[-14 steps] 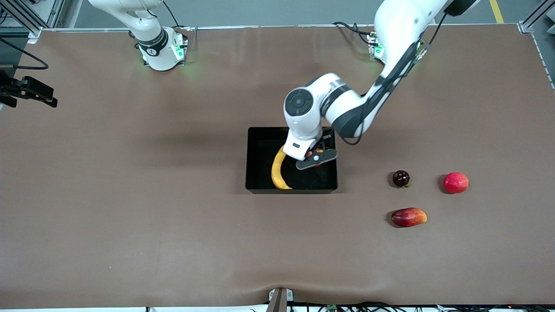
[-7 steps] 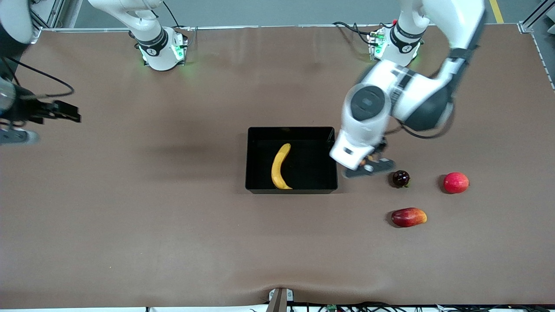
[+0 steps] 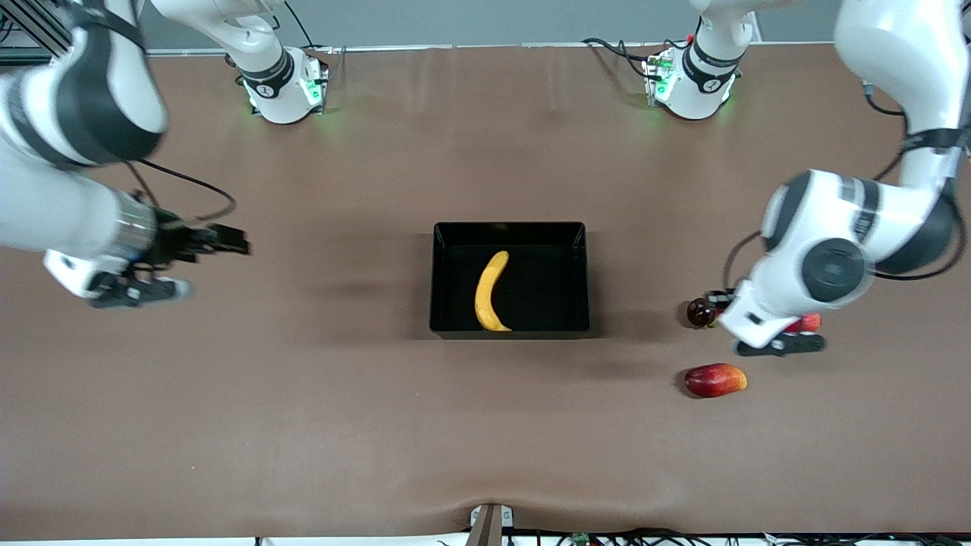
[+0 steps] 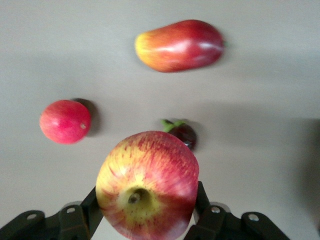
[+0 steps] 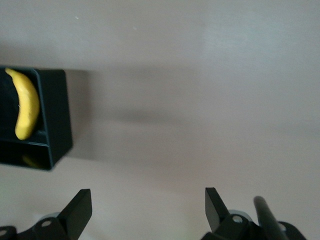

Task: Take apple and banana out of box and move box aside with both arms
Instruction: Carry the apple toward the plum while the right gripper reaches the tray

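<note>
Left wrist view shows the left hand [image 4: 145,220] clamped on the apple [image 4: 147,185] above the desk [image 3: 303,425] by the loose fruits — setting it down comes next — while the right hand [image 5: 147,205], fingers spread and empty, hovers beside the box [image 3: 584,280], banana [image 3: 490,291] inside.

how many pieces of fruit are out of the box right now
4. The apple is held in the left gripper over the table. The round red fruit, the small dark fruit and the mango lie at the left arm's end. The banana is in the box.
</note>
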You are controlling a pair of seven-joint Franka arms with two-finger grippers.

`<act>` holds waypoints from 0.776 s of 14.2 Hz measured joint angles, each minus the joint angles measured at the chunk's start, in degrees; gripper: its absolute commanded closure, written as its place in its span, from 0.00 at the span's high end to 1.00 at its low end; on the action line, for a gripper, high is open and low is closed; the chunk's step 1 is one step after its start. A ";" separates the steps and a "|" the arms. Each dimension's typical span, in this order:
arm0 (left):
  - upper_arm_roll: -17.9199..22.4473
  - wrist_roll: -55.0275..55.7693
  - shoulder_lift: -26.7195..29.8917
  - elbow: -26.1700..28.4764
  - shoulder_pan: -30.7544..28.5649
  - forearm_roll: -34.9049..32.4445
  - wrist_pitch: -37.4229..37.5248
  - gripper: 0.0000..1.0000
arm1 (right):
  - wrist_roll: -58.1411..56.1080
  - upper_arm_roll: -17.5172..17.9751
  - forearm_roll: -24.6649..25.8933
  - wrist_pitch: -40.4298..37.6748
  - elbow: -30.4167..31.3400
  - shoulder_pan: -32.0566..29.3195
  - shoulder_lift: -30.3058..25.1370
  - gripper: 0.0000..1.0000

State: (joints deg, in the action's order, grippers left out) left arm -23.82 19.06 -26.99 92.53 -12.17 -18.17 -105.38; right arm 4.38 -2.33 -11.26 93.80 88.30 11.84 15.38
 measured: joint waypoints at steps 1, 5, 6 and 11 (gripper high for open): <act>0.02 -2.00 -0.38 1.60 -2.09 -0.21 -2.82 0.00 | 2.57 0.10 -0.35 2.54 0.00 2.61 1.34 1.00; 0.08 -5.21 -2.23 9.63 -8.42 -6.56 -16.98 0.00 | 16.41 0.36 -0.59 13.50 0.25 15.00 8.12 1.00; 0.08 -5.35 -3.03 11.06 -9.58 -7.70 -20.04 0.00 | 19.34 0.36 -0.59 16.54 0.37 17.89 10.42 1.00; -0.22 -5.28 -6.46 12.59 -11.14 -8.57 -24.94 0.00 | 22.36 0.16 -0.40 25.95 0.62 24.57 19.61 1.00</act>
State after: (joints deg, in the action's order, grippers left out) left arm -24.04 13.78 -33.45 105.12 -23.31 -26.74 -130.32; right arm 26.74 -2.17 -11.66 119.75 88.93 36.40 34.98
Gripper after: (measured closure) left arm 0.282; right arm 0.000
